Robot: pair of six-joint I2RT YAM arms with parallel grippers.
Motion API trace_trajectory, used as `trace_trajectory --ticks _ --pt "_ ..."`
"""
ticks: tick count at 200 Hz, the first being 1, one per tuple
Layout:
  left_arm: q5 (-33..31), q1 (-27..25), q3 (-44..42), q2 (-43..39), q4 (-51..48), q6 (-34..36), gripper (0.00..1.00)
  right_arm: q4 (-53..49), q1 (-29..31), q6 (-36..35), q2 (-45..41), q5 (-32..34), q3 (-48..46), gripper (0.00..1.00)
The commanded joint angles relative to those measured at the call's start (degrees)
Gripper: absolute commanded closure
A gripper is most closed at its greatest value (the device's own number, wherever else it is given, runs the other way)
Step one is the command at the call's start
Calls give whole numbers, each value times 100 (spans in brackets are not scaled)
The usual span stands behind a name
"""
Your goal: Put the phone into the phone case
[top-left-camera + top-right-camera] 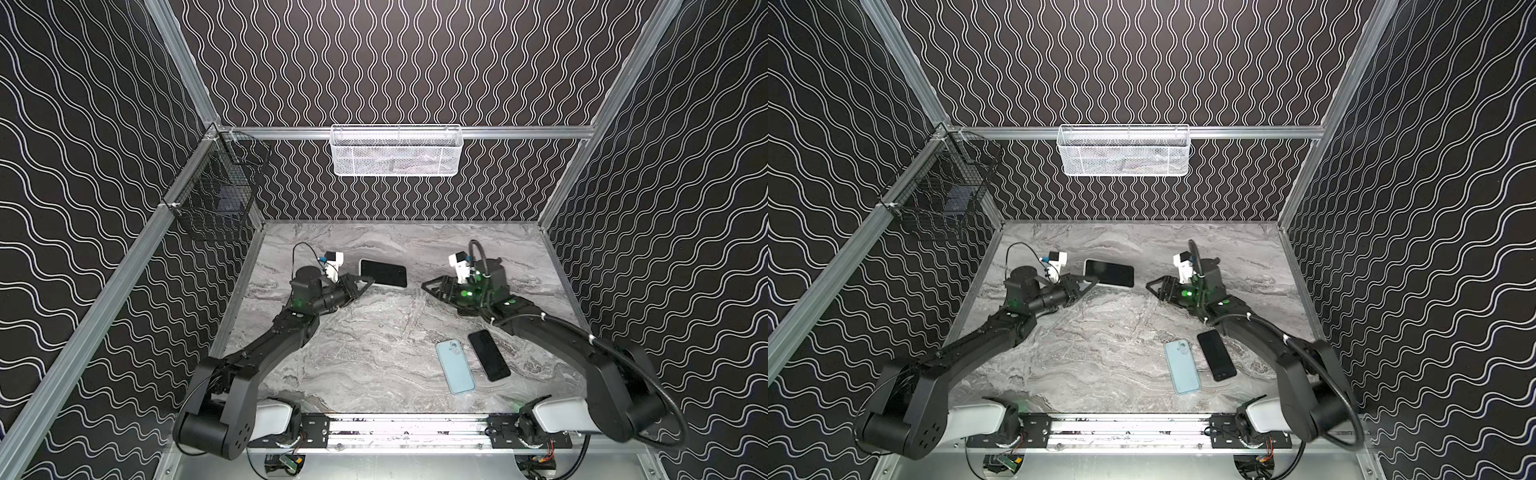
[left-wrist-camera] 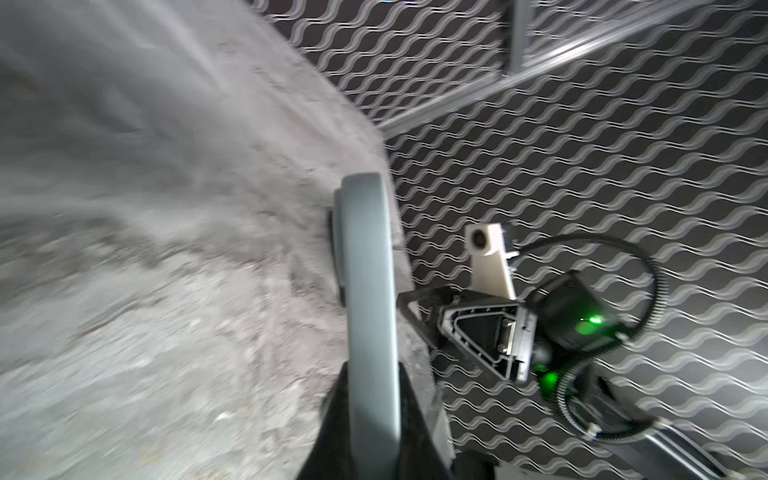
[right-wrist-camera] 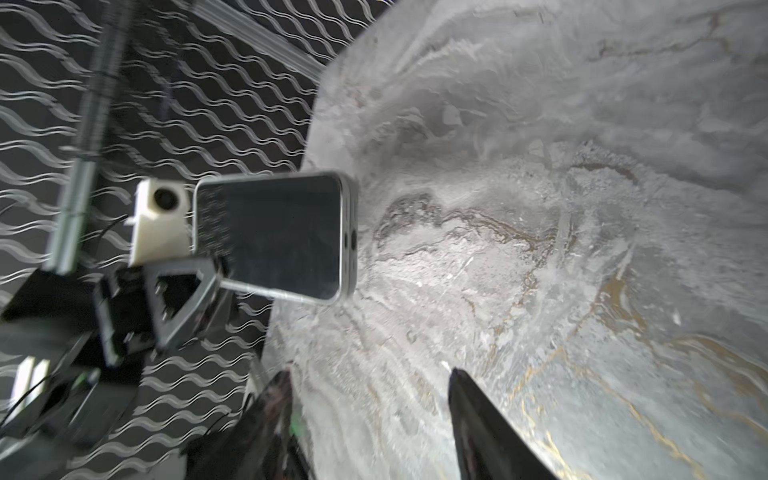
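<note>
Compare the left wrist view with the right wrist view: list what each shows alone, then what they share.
Left wrist only: the right arm's white camera, and the phone seen edge-on. Right wrist only: the phone's dark screen and the left arm's white camera. Shared: the phone pinched in the shut left tool, the open right tool, the marble table and the wavy wall.

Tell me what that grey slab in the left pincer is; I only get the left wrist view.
Observer: A silver-edged phone, dark screen up, clamped at one short end by the left pincer.
Operator: Find me the case.
Observer: A light blue phone case lies flat on the table beside the right arm, a black phone next to it.
Operator: Check the right pincer.
Observer: The right pincer is open and empty, clear of the silver-edged phone.
</note>
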Motion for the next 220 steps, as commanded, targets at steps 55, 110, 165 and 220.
trace_trajectory --ticks 55,110,165,220 --pt "1113 -194 496 407 1682 -1021 100 2960 -308 1196 -244 -2208 -695 33" --pt "1011 -474 402 708 2607 -1671 100 5299 -299 2648 579 -2526 -750 45" --pt "916 -562 419 737 2514 -1597 100 5146 -299 2592 541 -2379 -714 76" --pt "961 -609 461 800 2506 -1568 100 5228 -315 2655 428 -2293 -802 89"
